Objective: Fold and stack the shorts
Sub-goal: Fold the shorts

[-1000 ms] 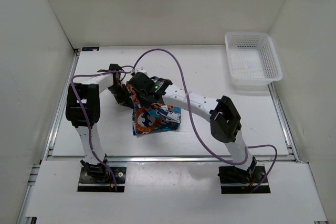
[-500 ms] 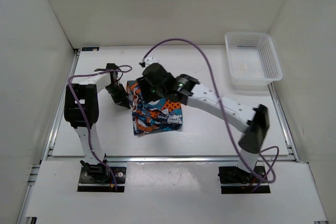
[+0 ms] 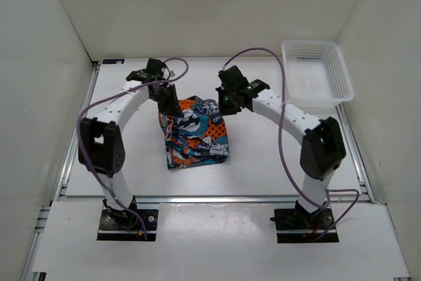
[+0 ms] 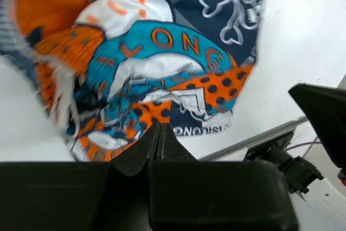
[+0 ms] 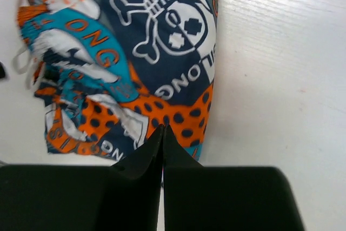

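Note:
The shorts [image 3: 196, 137] lie in a folded, roughly rectangular bundle at the middle of the table, with an orange, blue, teal, white and black print. My left gripper [image 3: 170, 104] hovers over their back left corner. Its jaws are shut, with nothing between them in the left wrist view [image 4: 158, 127], where the shorts [image 4: 162, 63] lie below. My right gripper [image 3: 225, 102] is at their back right edge. It is shut too [image 5: 163, 129], empty, and well above the shorts [image 5: 135, 68].
A white mesh basket [image 3: 317, 74] stands at the back right corner. Metal rails [image 3: 210, 197] line the table's near and side edges. White walls close in the left, back and right sides.
The right arm has swung from over the shorts' left part to their back right edge. The left gripper moved from the left side to the back. The shorts now reach farther back.

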Controlling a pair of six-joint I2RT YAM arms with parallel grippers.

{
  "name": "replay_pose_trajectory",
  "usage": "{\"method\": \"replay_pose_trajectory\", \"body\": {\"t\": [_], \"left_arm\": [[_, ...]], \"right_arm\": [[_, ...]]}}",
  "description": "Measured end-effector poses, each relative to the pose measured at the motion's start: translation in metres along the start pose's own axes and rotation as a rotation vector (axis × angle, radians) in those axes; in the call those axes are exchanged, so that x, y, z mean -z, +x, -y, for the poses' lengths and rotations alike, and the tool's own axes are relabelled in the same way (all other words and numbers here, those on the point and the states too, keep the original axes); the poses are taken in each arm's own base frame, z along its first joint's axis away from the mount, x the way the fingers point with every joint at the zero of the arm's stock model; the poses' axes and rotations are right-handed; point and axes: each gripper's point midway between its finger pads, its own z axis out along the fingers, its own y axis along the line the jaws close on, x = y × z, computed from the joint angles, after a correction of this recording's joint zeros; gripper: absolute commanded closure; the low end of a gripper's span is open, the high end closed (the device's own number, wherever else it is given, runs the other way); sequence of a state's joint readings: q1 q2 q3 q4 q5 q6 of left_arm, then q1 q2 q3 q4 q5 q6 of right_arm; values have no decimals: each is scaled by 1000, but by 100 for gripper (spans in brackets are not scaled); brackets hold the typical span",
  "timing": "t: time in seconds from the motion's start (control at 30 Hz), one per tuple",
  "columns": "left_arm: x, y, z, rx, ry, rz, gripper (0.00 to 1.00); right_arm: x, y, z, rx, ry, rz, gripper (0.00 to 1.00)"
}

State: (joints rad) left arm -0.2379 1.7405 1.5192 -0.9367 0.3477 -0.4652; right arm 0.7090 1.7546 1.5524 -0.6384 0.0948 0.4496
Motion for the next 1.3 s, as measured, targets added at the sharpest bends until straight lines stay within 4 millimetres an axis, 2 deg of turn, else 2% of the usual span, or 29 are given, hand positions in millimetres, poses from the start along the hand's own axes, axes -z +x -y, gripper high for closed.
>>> {"method": "replay_pose_trajectory", "body": {"t": [0.03,0.1,0.2,0.27,0.33,0.43,0.5,0.57,0.63,0.7,0.8,0.87,0.9,0.97,1.03,1.1,1.17,1.2,1.23,1.3], "left_arm": [[-13,7,3,-4,4,-40,90],[-43,15,-5,14,-14,-113,90],[-86,26,-38,78,-90,-213,90],[-104,31,-61,120,-136,-255,90],[-110,32,-70,155,-141,-286,90],[-106,18,-72,150,-152,-251,90],[-105,8,-71,134,-154,-222,90],[-104,1,-70,117,-156,-203,90],[-103,-1,-71,110,-161,-196,90],[-103,-1,-71,108,-167,-197,90],[-101,-2,-71,104,-170,-195,90],[-99,-3,-69,100,-169,-189,90],[-97,-4,-68,98,-166,-184,90],[-92,-8,-64,92,-160,-170,90],[-87,-14,-60,88,-156,-157,90],[-83,-22,-55,81,-149,-138,90],[-78,-28,-51,74,-144,-127,80],[-76,-30,-49,68,-142,-123,77],[-73,-32,-47,63,-140,-120,72],[-64,-34,-42,55,-137,-111,67]], "right_arm": [[-12,2,3,-8,-3,-25,100],[-35,4,5,-19,-12,-72,100],[-69,4,4,-31,-30,-120,100],[-93,5,3,-37,-38,-139,100],[-117,8,6,-49,-29,-161,100],[-146,19,11,-63,-4,-202,100],[-156,23,14,-66,11,-212,100],[-149,17,14,-59,28,-194,100],[-134,8,13,-53,35,-162,100],[-108,1,9,-46,32,-125,100],[-55,-9,-7,-24,-2,-44,100],[-28,-6,-24,1,-38,1,100],[-19,2,-34,16,-60,7,100],[-20,25,-48,36,-81,-18,100],[-39,56,-52,53,-70,-83,100],[-68,92,-41,57,-18,-181,100],[-93,120,-26,49,36,-261,100],[-98,124,-24,33,42,-277,100],[-97,117,-24,28,43,-253,97],[-87,105,-21,15,55,-226,84]]}}
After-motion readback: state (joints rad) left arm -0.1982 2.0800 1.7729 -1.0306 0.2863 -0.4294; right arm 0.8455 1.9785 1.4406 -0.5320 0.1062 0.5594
